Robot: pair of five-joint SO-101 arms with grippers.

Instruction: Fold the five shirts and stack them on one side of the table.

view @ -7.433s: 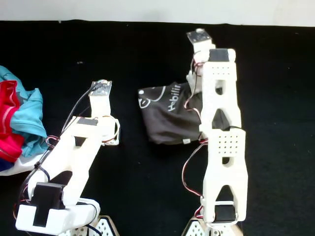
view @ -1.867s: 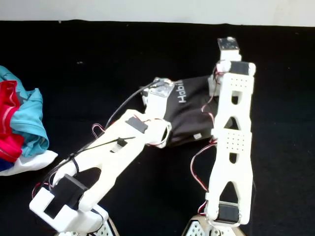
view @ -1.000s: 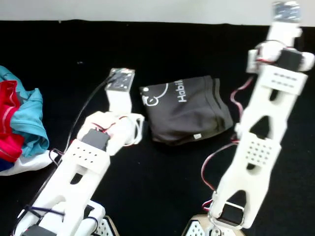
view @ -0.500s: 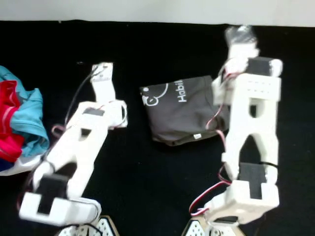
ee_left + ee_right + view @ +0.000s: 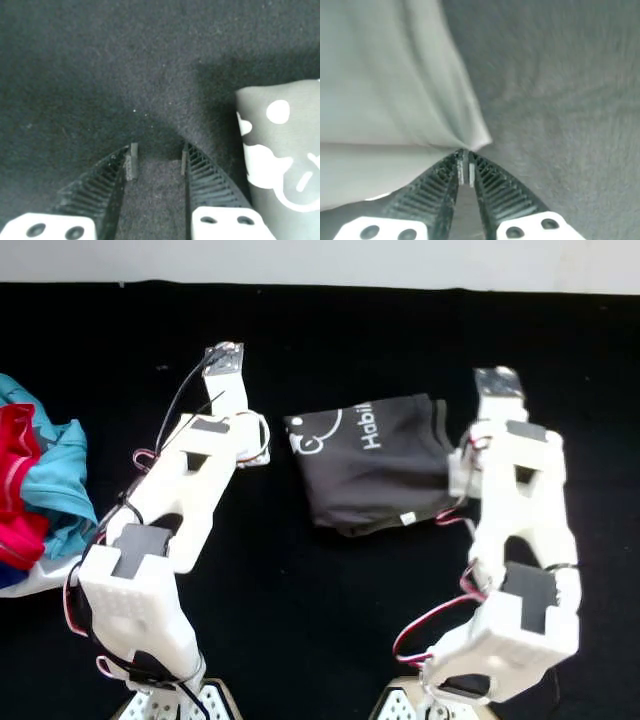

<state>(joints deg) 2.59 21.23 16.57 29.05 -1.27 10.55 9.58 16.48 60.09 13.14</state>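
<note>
A folded black shirt (image 5: 375, 465) with white print lies in the middle of the black table. My left gripper (image 5: 157, 161) stands open just above the cloth, a little to the left of the shirt's printed corner (image 5: 280, 150), with nothing between its fingers. The left arm (image 5: 200, 475) stretches from the near edge toward that spot. My right gripper (image 5: 465, 169) is shut at the shirt's right edge (image 5: 395, 90), where the fabric's creases run into the fingertips. The right arm (image 5: 515, 485) stands beside that edge. Crumpled teal (image 5: 60, 470), red (image 5: 15, 485) and white (image 5: 45, 575) shirts are heaped at the far left.
The table is covered in black cloth (image 5: 330, 340), with a pale wall along its far edge. Open cloth lies behind the shirt and between the two arm bases (image 5: 300, 640).
The left arm has drawn back from the black shirt to its left side. The right arm has swung in from the far right and come down at the shirt's right edge.
</note>
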